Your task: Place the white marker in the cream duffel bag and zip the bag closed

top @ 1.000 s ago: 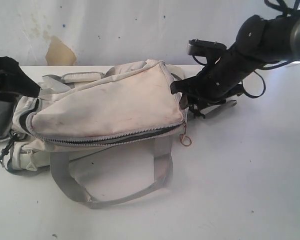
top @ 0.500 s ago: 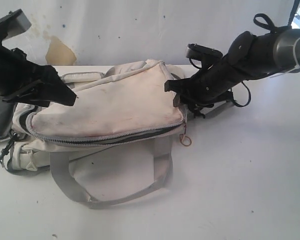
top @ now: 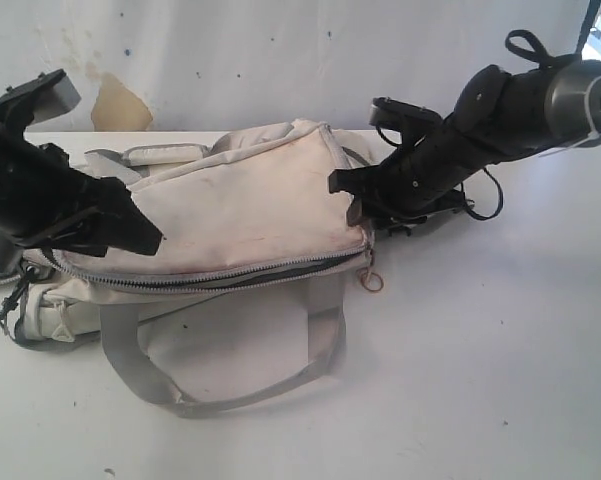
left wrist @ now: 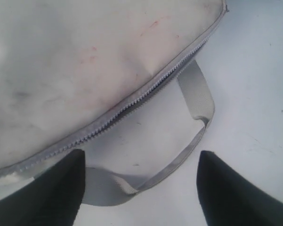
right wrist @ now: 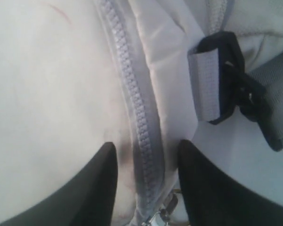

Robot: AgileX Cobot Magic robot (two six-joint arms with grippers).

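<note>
One smudged cream duffel bag with grey straps lies on a white tabletop. Left fingers spread wide, empty; right fingers straddle the grey zipper, grip unclear.

One cream duffel bag — two pincers — left pincer, right pincer

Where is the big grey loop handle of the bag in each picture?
Exterior view: the grey loop handle lies on the table in front of the cream duffel bag, lower middle.
Left wrist view: it curves through the lower middle, below the zipper.
Right wrist view: not in it.
Shared landmark: the bag's grey zipper, seen in all three views.
</note>
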